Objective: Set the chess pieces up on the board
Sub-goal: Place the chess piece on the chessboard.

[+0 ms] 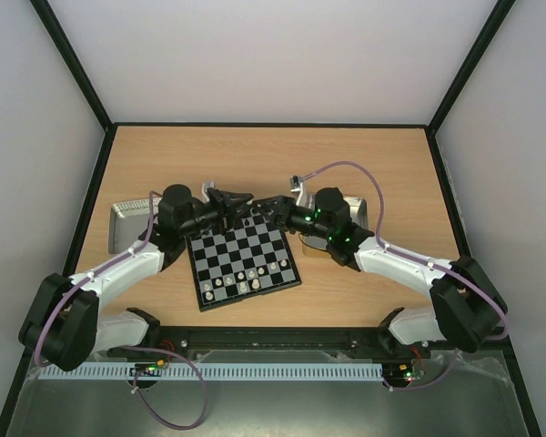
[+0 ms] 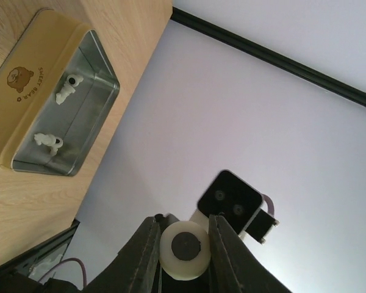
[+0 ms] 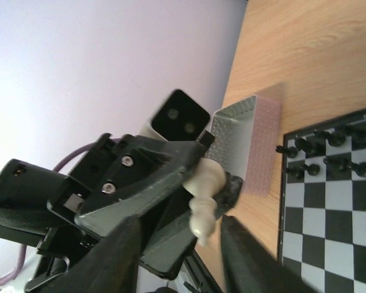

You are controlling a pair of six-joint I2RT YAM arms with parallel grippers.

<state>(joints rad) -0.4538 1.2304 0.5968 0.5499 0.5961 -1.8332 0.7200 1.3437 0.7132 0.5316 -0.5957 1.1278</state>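
Left pincer [image 2: 183,227] clamps a white piece [image 3: 204,195], head outward (probably a hand-off); right pincer [image 3: 180,238] gapes around it, at the board [image 1: 244,259] 12 o'clock edge.

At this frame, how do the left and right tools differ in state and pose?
The black left tool is shut on a small cream chess piece; the black right tool stands open and holds nothing. The left tool reaches in from the left side of the black-and-silver checkered board, the right tool from its right side. Both hover tip to tip over the board's far edge.
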